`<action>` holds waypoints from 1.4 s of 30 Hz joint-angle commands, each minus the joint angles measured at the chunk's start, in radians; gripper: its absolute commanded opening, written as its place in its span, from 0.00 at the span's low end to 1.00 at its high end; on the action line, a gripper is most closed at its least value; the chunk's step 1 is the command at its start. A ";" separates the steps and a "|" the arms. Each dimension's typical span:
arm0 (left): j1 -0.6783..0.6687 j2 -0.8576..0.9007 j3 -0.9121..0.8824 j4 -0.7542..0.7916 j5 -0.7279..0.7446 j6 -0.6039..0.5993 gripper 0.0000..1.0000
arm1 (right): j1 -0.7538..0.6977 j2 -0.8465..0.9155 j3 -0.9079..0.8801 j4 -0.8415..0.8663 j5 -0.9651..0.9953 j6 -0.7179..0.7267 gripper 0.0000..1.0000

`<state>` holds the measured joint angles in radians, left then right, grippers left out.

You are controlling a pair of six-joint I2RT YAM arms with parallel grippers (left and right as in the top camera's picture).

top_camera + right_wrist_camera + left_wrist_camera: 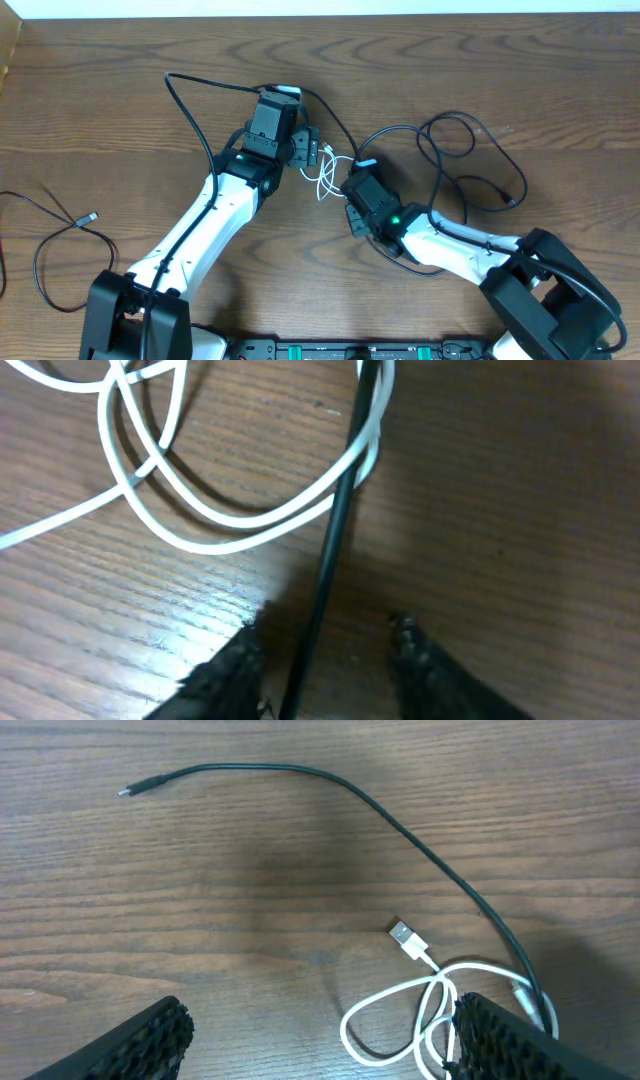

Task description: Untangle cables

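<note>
**Q:** Where's the tangle?

**A:** Mid-surface (560,90). The white cord (215,547) lies in slack loops between your two claws, its plug (402,933) free beside them. One black cord (325,560) crosses those loops.

**Q:** Claws?

**A:** Your right claw (320,645) straddles that black cord, drawn in, with a sliver of wood showing on each side. You can't tell from here whether it bites. Your left claw (320,1035) is spread wide and empty, with one finger (510,1040) over the white loops.

**Q:** How will it handle?

**A:** Likely light, limp and slick-jacketed. Expect the white loops to drag along if you pull the black cord fast. Pinch the cord body close to the crossing, not the plug ends.

**Q:** Anything else?

**A:** One more black cord, at the left (85,218); the one crossing the white loops is also looped at the right (476,140).
</note>
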<state>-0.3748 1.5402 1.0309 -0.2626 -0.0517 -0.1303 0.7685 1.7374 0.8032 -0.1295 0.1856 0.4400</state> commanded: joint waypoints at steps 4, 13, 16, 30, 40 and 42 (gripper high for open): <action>0.005 -0.003 0.007 -0.014 -0.009 0.003 0.84 | 0.011 0.023 0.007 0.004 -0.005 0.008 0.01; 0.005 -0.003 0.007 -0.073 0.085 0.003 0.84 | -0.004 -0.051 0.088 -0.091 -0.027 0.011 0.01; 0.005 -0.003 0.007 -0.077 0.243 0.007 0.84 | -0.027 -0.134 0.101 -0.110 -0.027 0.007 0.01; -0.028 -0.003 0.007 -0.091 0.661 0.014 0.85 | -0.240 -0.426 0.101 -0.151 -0.124 0.007 0.01; -0.098 -0.003 0.007 -0.013 0.594 0.396 0.84 | -0.336 -0.426 0.102 -0.087 -0.539 0.019 0.01; -0.098 -0.003 0.007 -0.003 0.533 0.396 0.84 | -0.373 -0.426 0.102 -0.080 -0.612 0.035 0.01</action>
<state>-0.4732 1.5402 1.0309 -0.2756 0.5709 0.1936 0.4335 1.3235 0.8856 -0.2153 -0.2733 0.4522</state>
